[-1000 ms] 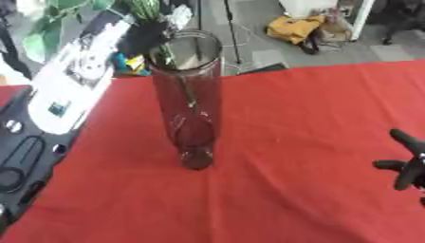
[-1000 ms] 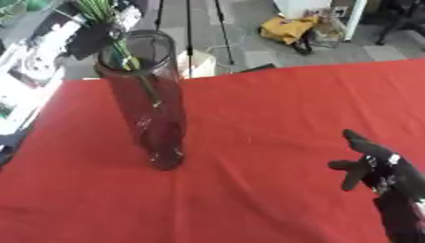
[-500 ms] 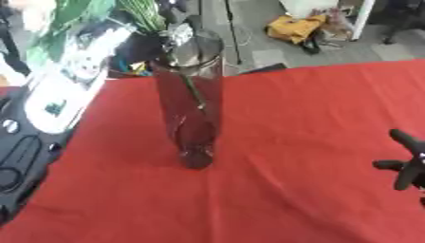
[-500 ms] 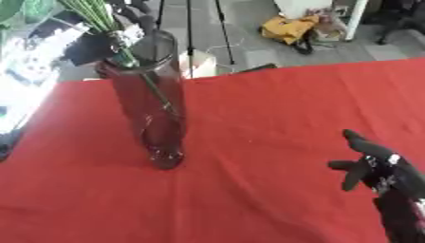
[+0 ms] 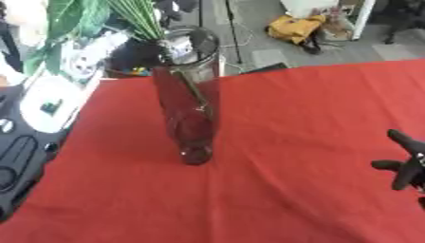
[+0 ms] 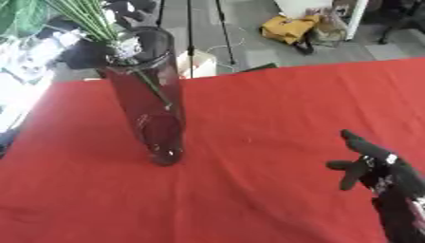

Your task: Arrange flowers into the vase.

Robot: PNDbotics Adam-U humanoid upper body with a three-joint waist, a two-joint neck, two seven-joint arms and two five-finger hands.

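A tall clear glass vase [image 5: 189,99] stands upright on the red tablecloth [image 5: 299,123], left of centre. A bunch of green flower stems [image 6: 87,19] leans up and to the left from the vase's rim, and one stem [image 6: 158,90] runs down inside the glass. My left hand [image 6: 83,53] is a dark shape just behind the rim, curled on the stems, partly hidden by the glass. Its white and black forearm [image 5: 50,97] comes in from the left. My right hand [image 6: 374,163] is held open in the air at the lower right, fingers up, far from the vase.
Large green leaves [image 5: 70,19] hang at the top left. Beyond the far edge are a floor, stand legs [image 6: 191,33] and a yellow bag [image 5: 295,28].
The left hand has turned slightly but hardly moved, and the stems are at about the same height at the vase's rim. The right hand has stayed where it was.
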